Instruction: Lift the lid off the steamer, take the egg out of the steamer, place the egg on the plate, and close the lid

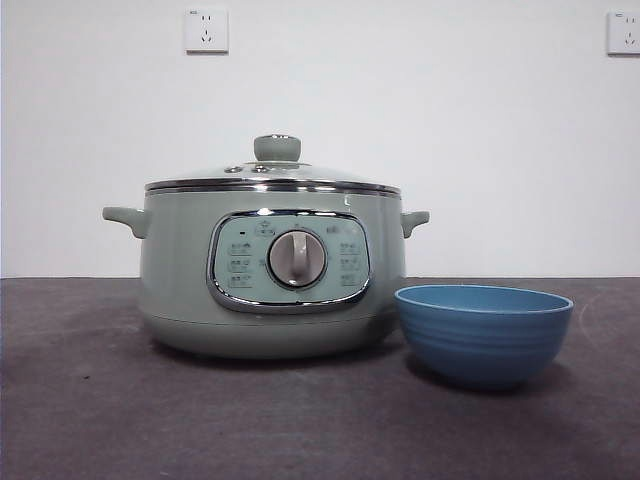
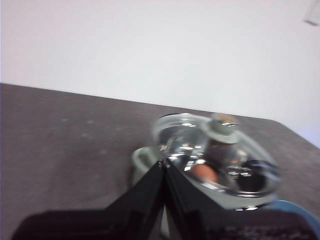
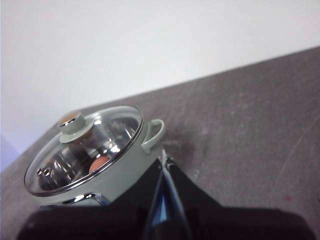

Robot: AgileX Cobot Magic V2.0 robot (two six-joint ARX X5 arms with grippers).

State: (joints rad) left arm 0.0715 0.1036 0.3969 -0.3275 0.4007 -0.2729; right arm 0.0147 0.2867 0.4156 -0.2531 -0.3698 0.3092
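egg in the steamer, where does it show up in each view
Front view: egg not visible; the steamer wall hides it.
Left wrist view: egg shows brown through the glass lid, under the knob.
Right wrist view: egg shows through the lid, near its front rim.
Shared landmark: the lid's pale green knob.

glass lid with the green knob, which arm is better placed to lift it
Probably left: the pale green knob of the domed glass lid looks nearer its shut left gripper. The right gripper, also shut, sits by a side handle.
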